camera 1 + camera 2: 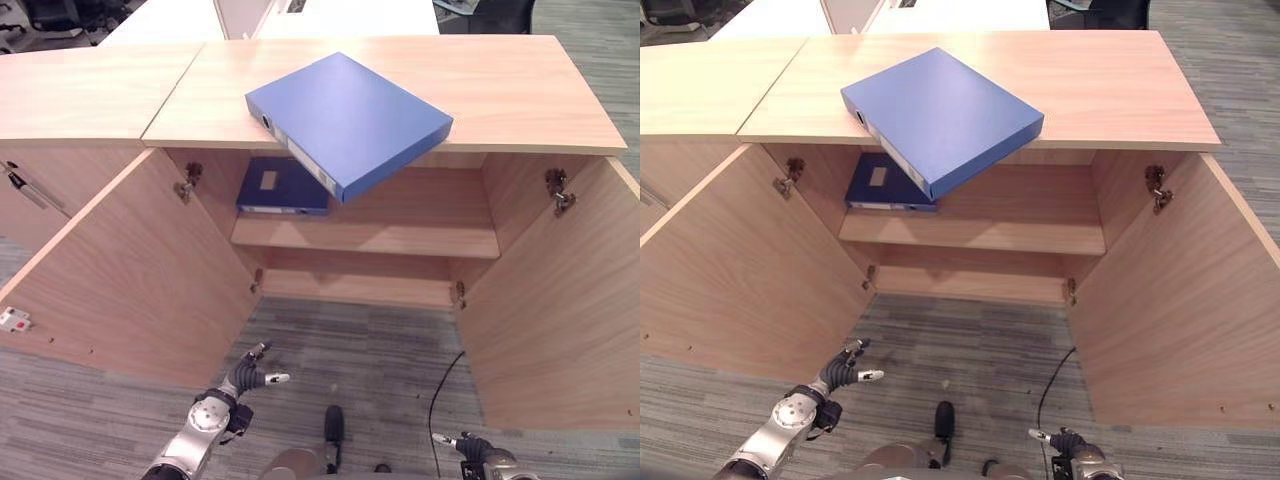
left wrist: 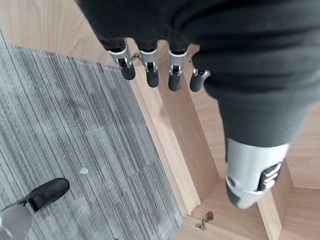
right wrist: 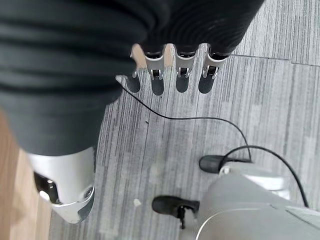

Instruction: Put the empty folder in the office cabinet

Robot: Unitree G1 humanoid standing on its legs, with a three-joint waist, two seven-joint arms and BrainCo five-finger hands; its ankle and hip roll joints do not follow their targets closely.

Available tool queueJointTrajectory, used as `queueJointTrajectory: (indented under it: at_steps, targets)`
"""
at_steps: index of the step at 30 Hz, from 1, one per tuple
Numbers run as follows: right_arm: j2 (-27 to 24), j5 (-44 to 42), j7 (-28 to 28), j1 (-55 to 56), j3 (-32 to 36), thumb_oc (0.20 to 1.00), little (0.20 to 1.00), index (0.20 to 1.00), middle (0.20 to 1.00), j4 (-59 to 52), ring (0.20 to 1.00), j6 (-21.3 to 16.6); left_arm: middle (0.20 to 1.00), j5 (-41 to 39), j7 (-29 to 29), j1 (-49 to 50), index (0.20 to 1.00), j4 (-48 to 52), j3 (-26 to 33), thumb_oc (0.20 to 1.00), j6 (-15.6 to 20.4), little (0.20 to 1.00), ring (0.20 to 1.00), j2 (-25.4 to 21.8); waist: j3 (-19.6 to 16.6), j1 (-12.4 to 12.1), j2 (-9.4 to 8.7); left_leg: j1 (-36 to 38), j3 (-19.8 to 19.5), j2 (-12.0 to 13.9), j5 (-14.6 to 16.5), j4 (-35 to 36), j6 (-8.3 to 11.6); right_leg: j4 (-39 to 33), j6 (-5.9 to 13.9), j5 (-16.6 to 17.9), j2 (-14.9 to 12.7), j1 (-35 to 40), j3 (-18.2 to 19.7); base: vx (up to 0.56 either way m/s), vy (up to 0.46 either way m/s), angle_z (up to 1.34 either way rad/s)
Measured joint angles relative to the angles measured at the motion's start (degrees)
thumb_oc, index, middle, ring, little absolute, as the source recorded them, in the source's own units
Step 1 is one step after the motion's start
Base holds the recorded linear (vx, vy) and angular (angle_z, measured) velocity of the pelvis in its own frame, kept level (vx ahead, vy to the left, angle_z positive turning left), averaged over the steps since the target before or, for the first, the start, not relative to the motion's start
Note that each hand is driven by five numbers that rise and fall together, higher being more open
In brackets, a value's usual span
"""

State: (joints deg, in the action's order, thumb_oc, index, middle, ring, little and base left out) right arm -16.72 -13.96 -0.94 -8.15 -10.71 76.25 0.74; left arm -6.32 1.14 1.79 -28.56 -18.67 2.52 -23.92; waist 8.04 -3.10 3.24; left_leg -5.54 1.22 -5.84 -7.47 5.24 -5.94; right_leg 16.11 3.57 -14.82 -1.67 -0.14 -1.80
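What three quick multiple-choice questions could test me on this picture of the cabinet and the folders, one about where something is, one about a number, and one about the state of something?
1. Where does the big blue folder lie?
A. On the floor
B. On top of the cabinet, one corner jutting past the front edge
C. In the left hand

2. How many blue folders can you see?
A. One
B. Two
C. Four

3. How are the cabinet doors?
A. Both swung open
B. Both shut
C. One open, one shut

Answers:
1. B, it rests on the wooden top and overhangs the opening.
2. B, one on top and a second folder lying flat on the shelf inside.
3. A, both doors stand wide, so the shelf shows. The left hand and right hand hang low over the carpet, fingers relaxed, holding nothing.
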Motion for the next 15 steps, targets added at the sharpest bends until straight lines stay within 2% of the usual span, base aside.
queueJointTrajectory:
  at_steps: [1,2,3,4,5,6,7,8,9,10,13,15]
  targets:
    - [-0.08,0.00,-0.17,0.08,0.10,1.000,1.000,1.000,1.000,-0.13,1.000,-0.02,1.000,0.02,-0.09,0.01,1.000,0.16,0.35,1.000,0.01,1.000,1.000,0.02,0.75,0.03,0.56,0.76,-0.05,0.50,0.08,-0.02,-0.48,3.27,-0.02,-0.65,-0.26,-1.00,-1.41,0.08,0.043,-0.06]
    - [-0.16,0.00,-0.28,0.15,0.11,1.000,1.000,1.000,1.000,-0.28,1.000,-0.05,1.000,0.11,-0.52,0.03,1.000,0.65,1.14,1.000,-0.04,1.000,1.000,0.20,1.03,0.13,1.00,1.69,-0.09,0.52,0.60,-0.01,-0.48,6.60,-0.28,-1.32,-2.70,-2.81,-4.52,0.08,0.022,-0.02]
    - [-0.12,0.01,-0.28,0.25,0.10,1.000,1.000,1.000,1.000,-0.30,1.000,-0.06,1.000,0.17,-0.60,0.24,1.000,1.31,1.20,1.000,-0.04,1.000,1.000,0.03,1.05,0.08,1.14,1.88,-0.14,0.56,0.64,0.00,-0.53,6.44,-0.05,-1.18,-4.15,-3.19,-5.57,0.08,-0.019,0.05]
    - [0.09,0.03,-0.29,0.19,0.05,1.000,1.000,1.000,1.000,-0.74,1.000,0.01,1.000,0.65,-0.64,0.32,1.000,2.62,1.20,1.000,0.02,1.000,1.000,-0.69,1.15,-0.13,0.97,1.87,-0.26,0.64,0.65,-0.01,-0.54,5.42,0.91,-0.58,-6.79,-4.11,-5.76,0.06,-0.025,0.11]
    - [0.15,0.07,-0.34,0.42,0.06,1.000,1.000,1.000,1.000,-1.16,1.000,0.01,1.000,1.11,-0.76,0.36,1.000,3.37,1.26,1.000,-0.03,1.000,1.000,-1.10,1.30,-0.17,0.73,1.89,-0.48,0.68,0.66,-0.01,-0.54,4.11,1.54,-0.21,-7.93,-4.77,-6.69,0.05,-0.050,0.07]
    - [0.32,0.29,-0.44,0.51,0.09,1.000,1.000,1.000,1.000,-1.63,1.000,0.00,1.000,2.07,-1.21,0.67,1.000,4.66,1.82,1.000,-0.01,1.000,1.000,-1.48,1.52,-0.55,0.42,1.82,-0.49,1.33,0.59,-0.02,-0.45,1.21,2.65,1.08,-9.74,-5.63,-8.95,0.02,-0.064,0.02]
    - [0.49,0.69,-0.63,0.57,0.08,1.000,1.000,1.000,1.000,-2.06,1.000,0.02,1.000,2.78,-1.65,0.96,1.000,5.18,2.40,1.000,-0.04,1.000,1.000,-1.56,1.51,-0.61,0.14,1.86,-0.46,1.64,0.48,-0.02,-0.34,-0.84,3.05,2.44,-9.96,-5.85,-9.43,0.04,-0.104,0.03]
    - [1.02,1.31,-1.02,0.80,0.08,1.000,1.000,1.000,1.000,-2.18,1.000,-0.05,1.000,3.82,-2.19,1.45,1.000,6.10,3.41,1.000,-0.04,1.000,1.000,-1.90,1.47,-0.62,-0.84,2.11,-0.43,2.01,0.33,-0.02,0.27,-3.52,3.97,6.61,-10.42,-5.55,-10.67,0.04,-0.113,0.10]
    - [1.48,1.63,-1.43,0.92,0.09,1.000,1.000,1.000,1.000,-2.56,1.000,-0.04,1.000,5.17,-2.90,2.51,1.000,7.60,4.02,1.000,-0.05,1.000,1.000,-2.49,1.45,-0.79,-1.84,2.30,-0.56,2.13,0.28,-0.05,1.32,-4.50,4.57,8.93,-10.49,-4.83,-11.60,0.04,-0.104,0.16]
    - [1.99,1.64,-2.09,1.09,0.10,1.000,1.000,1.000,1.000,-2.53,1.000,-0.12,1.000,7.04,-4.31,3.85,1.000,10.29,5.22,1.000,0.05,1.000,1.000,-2.82,1.46,-0.84,-2.40,2.63,-1.22,3.25,0.26,-0.31,2.69,-7.11,4.52,10.64,-9.06,-2.93,-12.38,0.05,-0.086,0.12]
    - [2.48,1.62,-3.22,2.38,0.12,1.000,1.000,1.000,1.000,-2.47,1.000,-0.06,1.000,9.73,-6.96,6.34,1.000,15.03,6.74,1.000,0.47,1.000,1.000,-3.09,1.68,-2.54,-3.73,2.48,-1.40,5.39,2.50,-4.15,5.50,-9.53,2.90,10.67,-6.96,-0.42,-13.06,0.06,-0.082,-0.01]
    - [2.48,1.61,-3.91,2.68,0.17,1.000,1.000,1.000,1.000,-2.56,1.000,-0.11,1.000,11.01,-9.01,8.67,1.000,18.07,9.78,1.000,0.51,1.000,1.000,-2.77,1.66,-2.53,-4.15,2.50,-1.47,6.26,3.09,-5.01,6.30,-9.58,2.14,10.24,-6.03,0.30,-13.18,0.04,-0.092,0.02]
